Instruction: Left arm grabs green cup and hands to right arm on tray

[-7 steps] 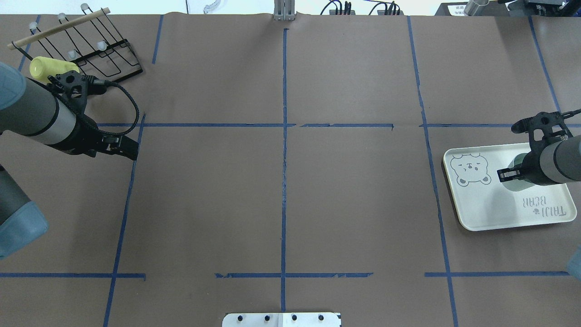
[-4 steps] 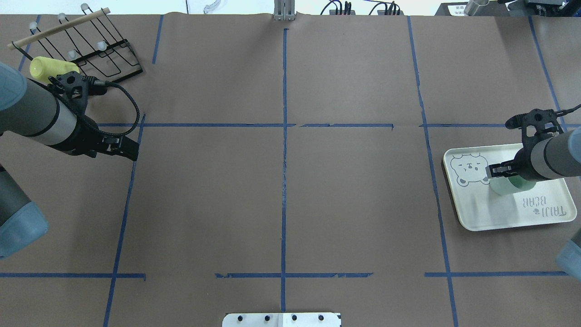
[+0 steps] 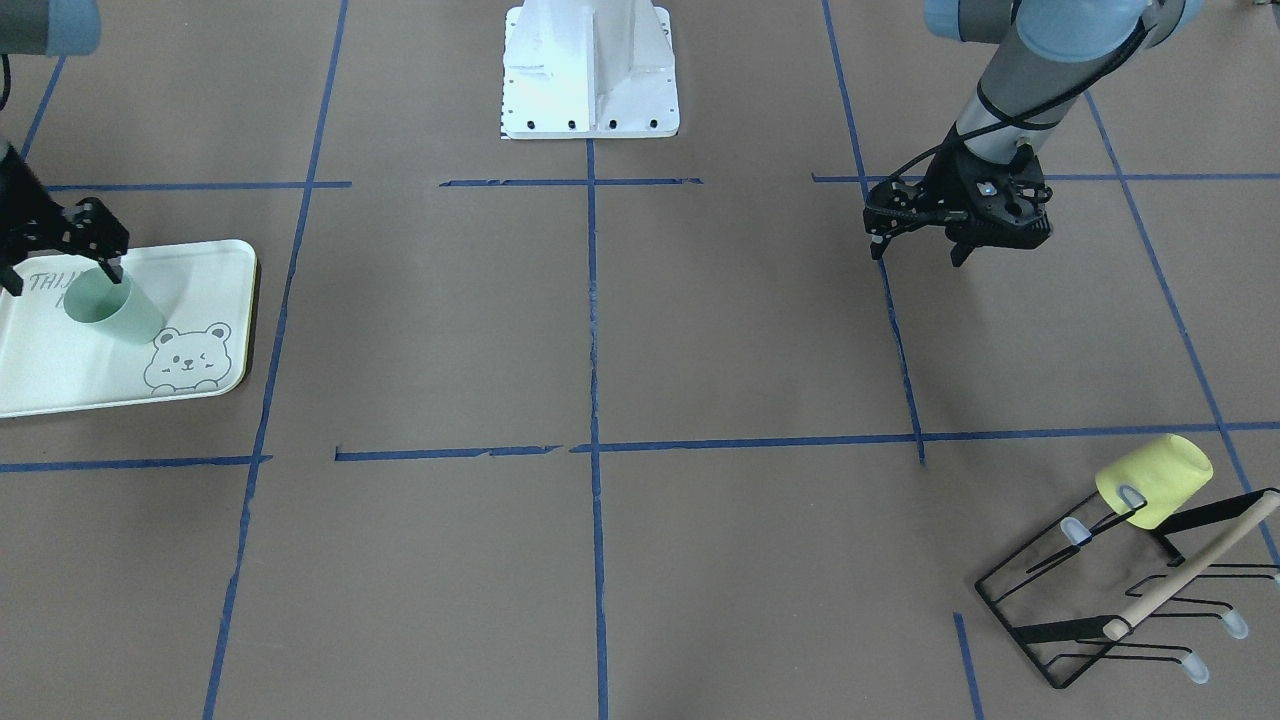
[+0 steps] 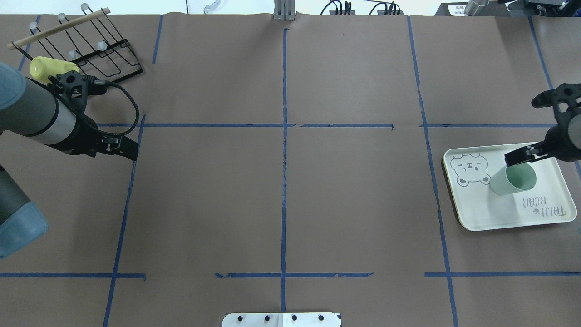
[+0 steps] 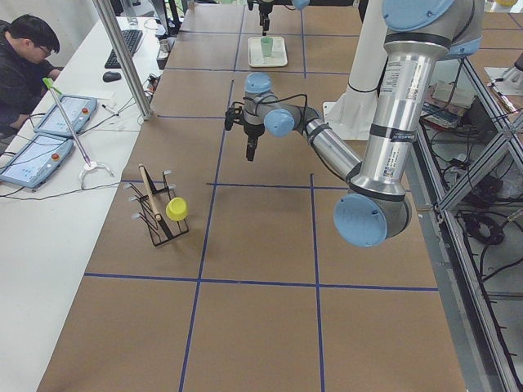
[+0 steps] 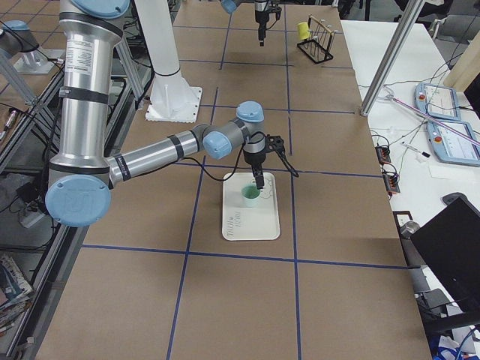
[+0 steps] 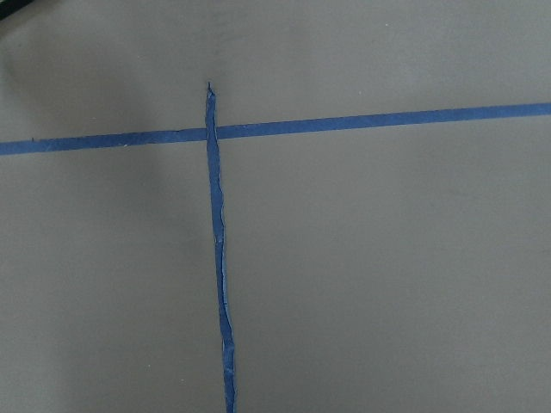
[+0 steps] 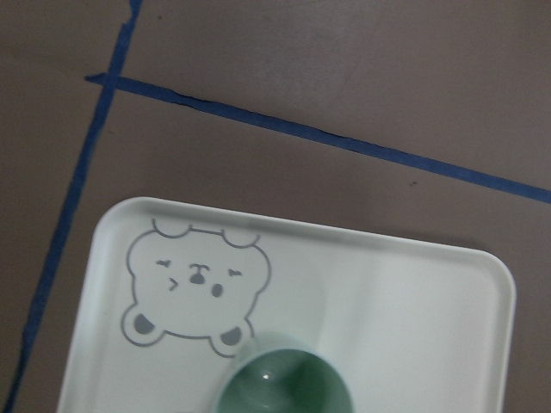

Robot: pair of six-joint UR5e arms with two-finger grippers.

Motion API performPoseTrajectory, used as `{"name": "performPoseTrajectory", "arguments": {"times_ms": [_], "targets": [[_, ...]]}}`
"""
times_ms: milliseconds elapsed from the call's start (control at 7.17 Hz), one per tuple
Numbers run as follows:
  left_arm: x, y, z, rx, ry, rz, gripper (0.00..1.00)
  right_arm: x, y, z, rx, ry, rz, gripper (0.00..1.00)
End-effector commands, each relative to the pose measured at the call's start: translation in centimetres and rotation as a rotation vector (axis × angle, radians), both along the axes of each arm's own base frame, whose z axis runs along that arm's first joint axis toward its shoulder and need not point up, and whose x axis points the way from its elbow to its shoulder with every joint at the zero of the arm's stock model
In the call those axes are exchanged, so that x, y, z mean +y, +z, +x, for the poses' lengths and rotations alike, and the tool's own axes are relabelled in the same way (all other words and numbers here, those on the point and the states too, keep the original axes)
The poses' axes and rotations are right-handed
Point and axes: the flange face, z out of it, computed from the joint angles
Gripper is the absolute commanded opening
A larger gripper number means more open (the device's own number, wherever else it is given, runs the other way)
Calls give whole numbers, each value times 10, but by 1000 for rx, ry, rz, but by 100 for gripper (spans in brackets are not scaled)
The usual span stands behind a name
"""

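The green cup [image 4: 512, 180] stands upright, mouth up, on the tray [image 4: 481, 209], next to the bear drawing. It also shows in the front-facing view [image 3: 105, 308] and from above in the right wrist view [image 8: 284, 387]. My right gripper [image 4: 526, 155] is open and hangs just above the cup's rim, apart from it; the front-facing view shows its jaws [image 3: 62, 280] spread wide. My left gripper [image 4: 131, 152] is open and empty, high over the table at the far left, over a blue tape line.
A black wire rack [image 4: 91, 50] with a wooden bar stands at the far left corner, with a yellow cup [image 4: 45, 67] on one prong. The robot's white base plate [image 3: 588, 70] is at the near edge. An operator [image 5: 24, 57] sits beside the table.
My right gripper let go of the green cup and drew back up and to the right. The cup stays standing on the tray. The left arm has not moved.
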Motion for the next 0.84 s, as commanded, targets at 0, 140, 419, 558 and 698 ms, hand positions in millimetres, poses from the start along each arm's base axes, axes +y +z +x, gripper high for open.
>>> {"name": "performPoseTrajectory", "arguments": {"times_ms": [0,140,419,558,698], "targets": [[-9,42,-62,-13,120,63,100,5,52,93,-28,-79,9,100],[-6,94,-135,-26,170,84,100,8,80,131,-58,-84,4,100],[18,213,-285,-73,171,90,100,21,94,175,-55,-15,-92,100],[30,262,-326,-74,126,34,100,25,98,175,-52,-15,-107,100],[61,297,-340,-56,104,-36,100,29,103,175,-53,-13,-121,100]]}}
